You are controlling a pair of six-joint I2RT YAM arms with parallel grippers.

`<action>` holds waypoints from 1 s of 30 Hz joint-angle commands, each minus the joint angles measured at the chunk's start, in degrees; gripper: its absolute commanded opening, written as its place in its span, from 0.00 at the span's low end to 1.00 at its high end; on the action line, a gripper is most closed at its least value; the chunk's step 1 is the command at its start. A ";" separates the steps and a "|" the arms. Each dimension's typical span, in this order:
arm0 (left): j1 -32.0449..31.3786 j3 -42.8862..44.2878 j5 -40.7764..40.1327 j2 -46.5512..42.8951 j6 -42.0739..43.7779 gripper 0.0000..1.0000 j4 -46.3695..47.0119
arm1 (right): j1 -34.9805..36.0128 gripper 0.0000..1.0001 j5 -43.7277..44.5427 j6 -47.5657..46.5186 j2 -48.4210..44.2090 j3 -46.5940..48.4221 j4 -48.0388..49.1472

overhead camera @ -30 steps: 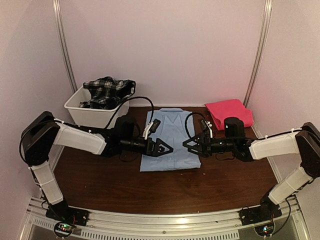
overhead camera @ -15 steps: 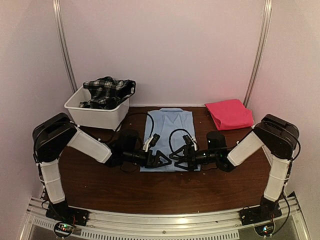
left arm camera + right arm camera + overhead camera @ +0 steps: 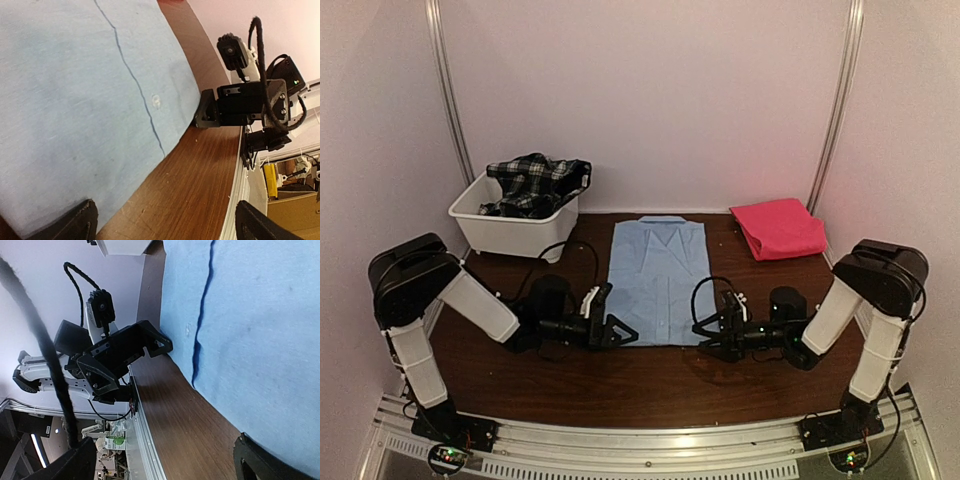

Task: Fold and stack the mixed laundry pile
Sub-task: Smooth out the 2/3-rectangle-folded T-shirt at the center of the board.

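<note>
The light blue collared shirt (image 3: 657, 278) lies flat and buttoned in the middle of the table, collar toward the back wall. My left gripper (image 3: 620, 332) sits low at the shirt's near left corner, open, with bare wood between its fingers (image 3: 75, 225). My right gripper (image 3: 705, 335) mirrors it at the near right corner, open and holding nothing. In the left wrist view the shirt (image 3: 75, 100) fills the upper left. In the right wrist view the shirt (image 3: 250, 315) fills the upper right. A folded pink-red cloth (image 3: 778, 228) rests at the back right. The plaid garment (image 3: 535, 183) is heaped in the tub.
The white plastic tub (image 3: 510, 228) stands at the back left against the wall. Bare brown table (image 3: 650, 385) runs between the shirt's hem and the metal rail at the near edge. Pale walls close in on three sides.
Both grippers have drawn back from over the shirt toward the near edge and dropped low at its hem corners. The shirt now lies mostly uncovered.
</note>
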 commanded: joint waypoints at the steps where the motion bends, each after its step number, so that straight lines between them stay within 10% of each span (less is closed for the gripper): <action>1: 1.08 1.69 -1.83 -6.34 4.54 0.98 -11.32 | -1.23 0.96 -0.68 -2.91 -8.72 0.45 -10.03; 8: 4.54 15.60 -1.40 -5.08 12.05 0.98 -21.10 | -2.44 0.98 3.19 -25.48 -16.25 19.58 -45.04; 18: 8.51 33.86 -0.70 12.57 12.05 0.97 -19.57 | -5.83 0.95 -2.55 -23.67 5.05 38.13 -37.77; 30: 10.95 27.82 -2.75 16.43 10.55 0.98 -16.58 | -8.51 0.91 -1.30 -23.78 12.12 31.59 -34.42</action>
